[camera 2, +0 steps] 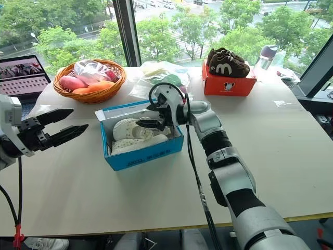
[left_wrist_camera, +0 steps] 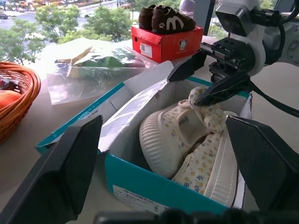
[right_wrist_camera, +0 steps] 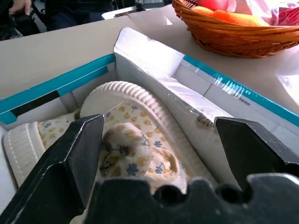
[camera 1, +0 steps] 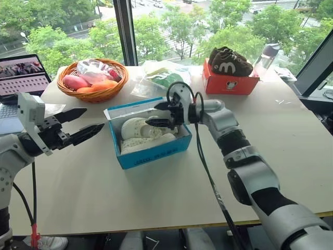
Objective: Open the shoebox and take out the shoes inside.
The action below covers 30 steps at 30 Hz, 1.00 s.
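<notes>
The blue shoebox [camera 1: 156, 153] stands open in the middle of the table, its white inside showing. Two cream-white shoes [camera 1: 136, 130] lie in it side by side. My right gripper [camera 1: 152, 114] reaches in over the box's far right corner, open. One finger hangs above the far wall. The other sits against the padded collar of the farther shoe [right_wrist_camera: 135, 121], which lies between the two fingers. My left gripper [camera 1: 93, 119] hovers open to the left of the box, level with it and pointing at it, touching nothing.
A wicker basket [camera 1: 96, 96] of fruit and bags stands behind the box on the left. Clear plastic bags [camera 1: 156, 78] lie behind it. A red-orange box [camera 1: 229, 83] topped with dark brown shoes is at the back right. A laptop [camera 1: 21, 78] sits far left.
</notes>
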Each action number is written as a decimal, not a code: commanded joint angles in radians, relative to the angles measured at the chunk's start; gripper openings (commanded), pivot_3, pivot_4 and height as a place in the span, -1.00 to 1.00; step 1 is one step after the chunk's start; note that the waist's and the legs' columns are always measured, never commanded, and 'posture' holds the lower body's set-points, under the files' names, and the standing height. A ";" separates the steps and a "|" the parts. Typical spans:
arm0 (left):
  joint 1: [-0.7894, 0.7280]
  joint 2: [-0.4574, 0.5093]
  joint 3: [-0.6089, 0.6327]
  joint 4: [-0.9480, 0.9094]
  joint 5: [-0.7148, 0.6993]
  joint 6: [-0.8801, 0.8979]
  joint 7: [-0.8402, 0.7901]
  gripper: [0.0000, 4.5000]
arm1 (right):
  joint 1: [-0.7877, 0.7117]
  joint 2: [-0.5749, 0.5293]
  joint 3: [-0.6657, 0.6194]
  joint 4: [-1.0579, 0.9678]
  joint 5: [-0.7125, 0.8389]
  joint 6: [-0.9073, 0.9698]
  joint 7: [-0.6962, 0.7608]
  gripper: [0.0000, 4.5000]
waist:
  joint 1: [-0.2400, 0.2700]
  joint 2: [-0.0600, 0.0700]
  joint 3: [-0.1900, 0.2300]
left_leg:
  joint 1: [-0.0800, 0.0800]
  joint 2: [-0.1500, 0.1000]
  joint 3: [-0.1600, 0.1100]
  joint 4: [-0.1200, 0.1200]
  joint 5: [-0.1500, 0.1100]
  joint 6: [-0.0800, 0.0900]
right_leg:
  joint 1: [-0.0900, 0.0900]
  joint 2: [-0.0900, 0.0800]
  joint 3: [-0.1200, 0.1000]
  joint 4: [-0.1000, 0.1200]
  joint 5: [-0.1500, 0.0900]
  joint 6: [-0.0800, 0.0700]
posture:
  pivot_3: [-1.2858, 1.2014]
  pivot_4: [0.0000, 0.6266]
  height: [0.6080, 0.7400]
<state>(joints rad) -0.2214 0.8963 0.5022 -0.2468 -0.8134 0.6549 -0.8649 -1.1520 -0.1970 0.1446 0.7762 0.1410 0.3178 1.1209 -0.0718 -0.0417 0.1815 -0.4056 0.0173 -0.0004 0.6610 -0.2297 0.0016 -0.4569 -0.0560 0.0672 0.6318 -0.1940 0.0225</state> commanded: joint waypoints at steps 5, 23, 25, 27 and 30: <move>-0.018 0.007 0.014 -0.014 -0.002 -0.012 0.003 1.00 | 0.009 -0.007 -0.011 -0.058 0.014 0.013 0.023 -0.54 | 0.001 0.000 0.000 | 0.000 0.000 0.000 0.000 0.000 -0.001 | 0.000 0.000 0.000 0.000 0.000 0.000 | 0.03 -0.52 1.00; -0.002 0.020 0.036 -0.012 -0.002 -0.010 -0.003 1.00 | 0.044 0.067 -0.327 -0.289 0.400 0.345 -0.153 -0.99 | 0.002 0.000 0.000 | 0.000 0.000 -0.001 0.000 0.001 -0.001 | 0.000 0.000 0.000 0.000 0.000 0.000 | 0.03 -0.52 1.00; -0.007 0.021 0.032 -0.011 -0.002 -0.009 -0.004 1.00 | 0.040 0.050 -0.345 -0.315 0.420 0.362 -0.171 -0.99 | 0.001 0.000 0.000 | -0.001 0.000 -0.001 0.000 0.001 -0.001 | 0.000 0.000 0.000 0.000 0.000 0.000 | 0.03 -0.52 1.00; -0.011 0.023 0.029 -0.008 -0.002 -0.009 -0.007 1.00 | 0.010 -0.003 -0.387 -0.312 0.428 0.352 -0.201 -0.99 | 0.002 0.000 0.000 | -0.001 0.000 -0.001 0.000 0.001 -0.001 | 0.000 0.000 0.000 0.000 0.000 0.000 | 0.03 -0.52 1.00; -0.017 0.024 0.025 0.000 0.001 -0.012 -0.014 1.00 | -0.046 -0.086 -0.444 -0.259 0.440 0.357 -0.257 -0.99 | 0.007 0.000 0.000 | -0.001 -0.001 -0.001 0.000 0.001 -0.001 | 0.000 0.000 0.000 0.000 0.000 0.000 | 0.03 -0.52 1.00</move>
<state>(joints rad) -0.2227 0.9030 0.5063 -0.2401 -0.8122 0.6550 -0.8720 -1.1229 -0.2345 -0.2238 0.5244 0.5349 0.6843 0.8980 -0.0648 -0.0416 0.1815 -0.4067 0.0164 -0.0009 0.6611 -0.2288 0.0003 -0.4570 -0.0566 0.0671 0.6318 -0.1940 0.0225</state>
